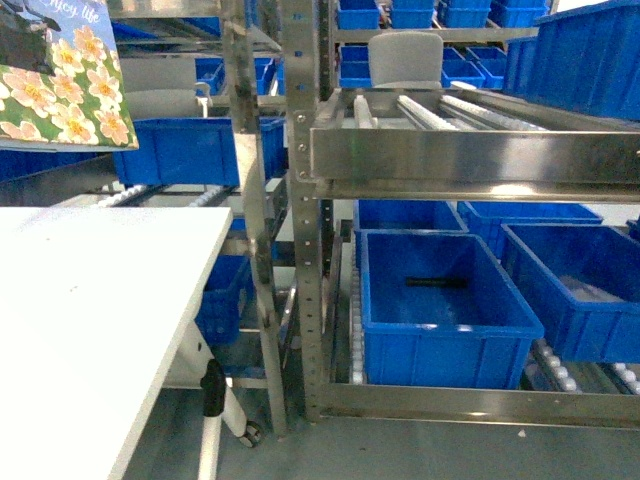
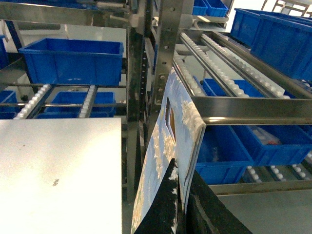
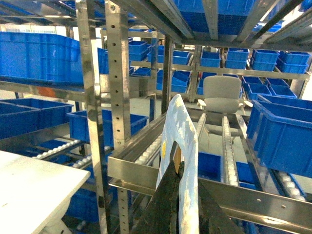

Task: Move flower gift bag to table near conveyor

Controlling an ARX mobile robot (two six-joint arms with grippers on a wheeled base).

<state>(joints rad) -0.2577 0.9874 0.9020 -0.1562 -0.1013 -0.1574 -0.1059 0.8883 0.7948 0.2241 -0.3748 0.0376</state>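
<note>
The left gripper (image 2: pixel 181 207) has its dark jaws pressed together on the top edge of the flower gift bag (image 2: pixel 168 146), one finger on each side of the paper. The right gripper (image 3: pixel 178 195) grips a pale bag edge the same way in its own wrist view, near the cut-out handle hole. Whether both arms share one bag or each holds its own cannot be told from these pictures.

In the head view, one bag (image 1: pixel 62 75) with pink blossoms on green hangs at the upper left, above the far end of the table (image 1: pixel 90 320). It is in the air, not touching the tabletop. The conveyor (image 1: pixel 470 150), a steel rack with white roller tracks, stands just beside the table on the right.

Likely risks: the thin paper could tear or slip if the grippers pull apart. The bag could also catch on the nearby steel upright (image 2: pixel 165 44), or tip over if it lands close to the table's edge.

Counted: one table, one bag in the head view, two grippers, many blue bins (image 1: pixel 440 300) on the rack.
</note>
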